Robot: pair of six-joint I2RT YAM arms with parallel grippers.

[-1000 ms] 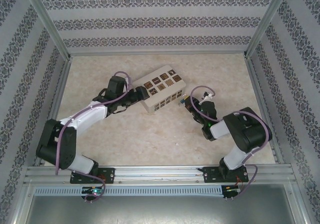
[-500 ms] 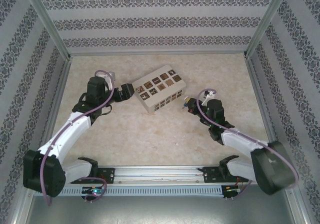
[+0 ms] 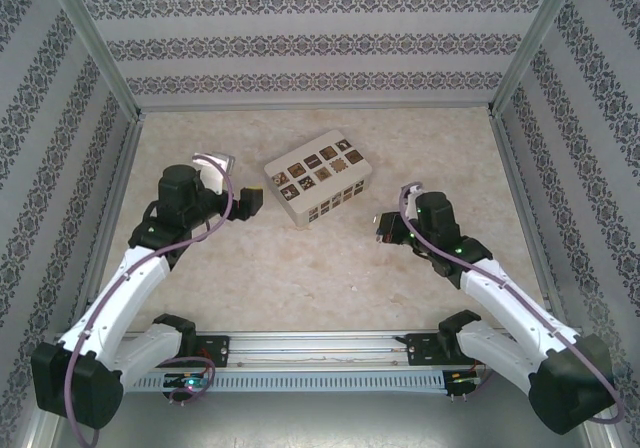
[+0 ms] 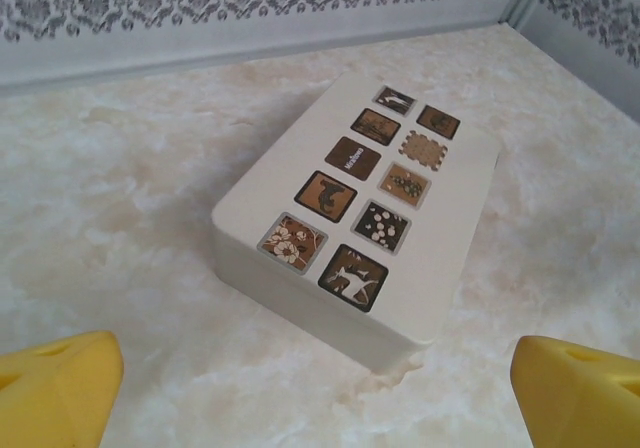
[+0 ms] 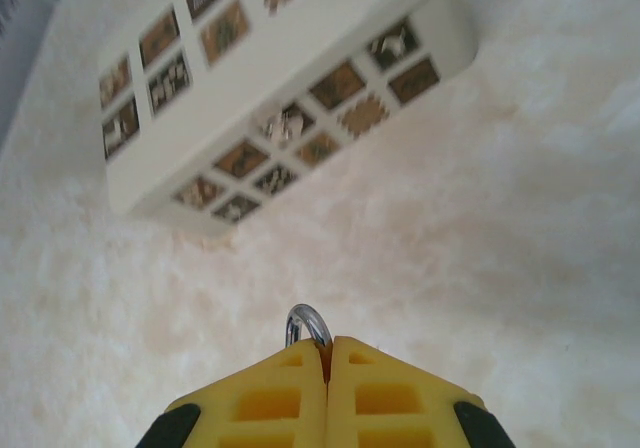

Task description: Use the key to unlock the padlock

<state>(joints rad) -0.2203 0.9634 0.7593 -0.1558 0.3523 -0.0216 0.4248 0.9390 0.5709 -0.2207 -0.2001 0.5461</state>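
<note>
The left gripper (image 3: 250, 201) has backed off the white box (image 3: 318, 178) and now hangs just clear of its 9 o'clock end. Its yellow fingers (image 4: 60, 386) have spread to their widest with nothing between them. The box, with brown patterned squares on its top and side, lies flat and free near the middle of the table.

The right gripper (image 3: 387, 228) has drawn away from the box's other end toward 4 o'clock, pads still pressed together. A small silver loop (image 5: 307, 324) pokes out of the seam, probably the padlock's shackle, though no blue body is visible. I cannot make out the key.

Both arms retreating suggests the work at the box is over, but nothing confirms the lock is open.

The tabletop (image 3: 300, 268) is pale beige marble-look laminate. Wallpaper (image 3: 300, 43) with dark floral stripes covers three sides, and aluminium posts frame the corners.
</note>
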